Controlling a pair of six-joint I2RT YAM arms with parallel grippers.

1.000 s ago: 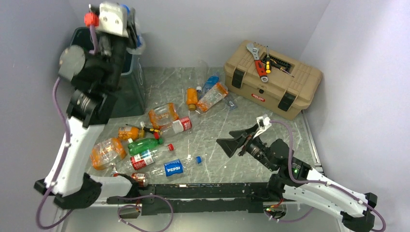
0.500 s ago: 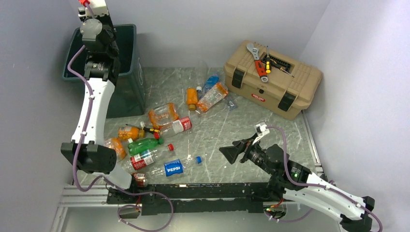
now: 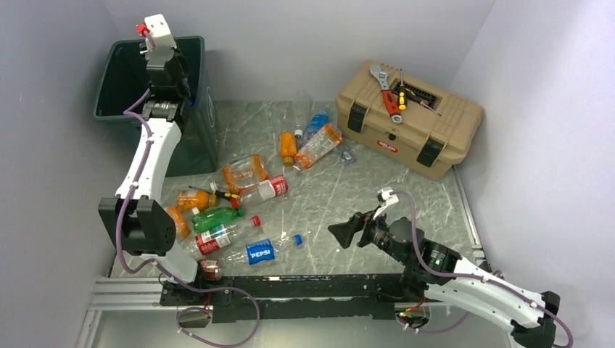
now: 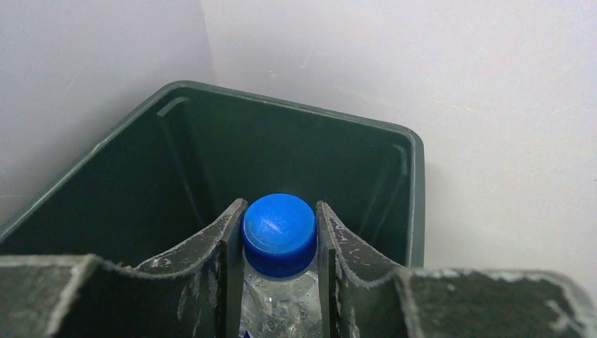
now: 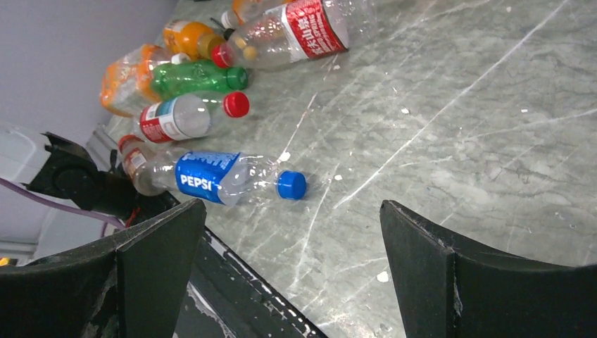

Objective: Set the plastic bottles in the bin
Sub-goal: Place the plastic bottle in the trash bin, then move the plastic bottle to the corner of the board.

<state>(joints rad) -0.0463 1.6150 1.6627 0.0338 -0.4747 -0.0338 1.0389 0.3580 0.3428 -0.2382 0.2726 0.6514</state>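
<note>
My left gripper (image 4: 280, 204) is shut on a clear bottle with a blue cap (image 4: 279, 232), its neck pinched between the fingers. It hangs over the open mouth of the dark green bin (image 4: 296, 105), which stands at the far left corner (image 3: 109, 80). Several plastic bottles lie on the table left of centre: a Pepsi bottle (image 3: 261, 251) (image 5: 218, 176), a green one (image 3: 216, 217), a red-labelled clear one (image 3: 265, 188) and orange ones (image 3: 246, 172). My right gripper (image 3: 341, 232) (image 5: 292, 204) hovers open and empty just right of the Pepsi bottle.
A tan toolbox (image 3: 410, 119) sits at the back right with a wrench and screwdrivers (image 3: 391, 90) on its lid. More bottles (image 3: 315, 141) lie near the table's back middle. Grey walls close in on the left, back and right.
My left arm has stretched out and swung the held bottle over the bin's opening. My right gripper has drifted slightly nearer and lower, still open.
</note>
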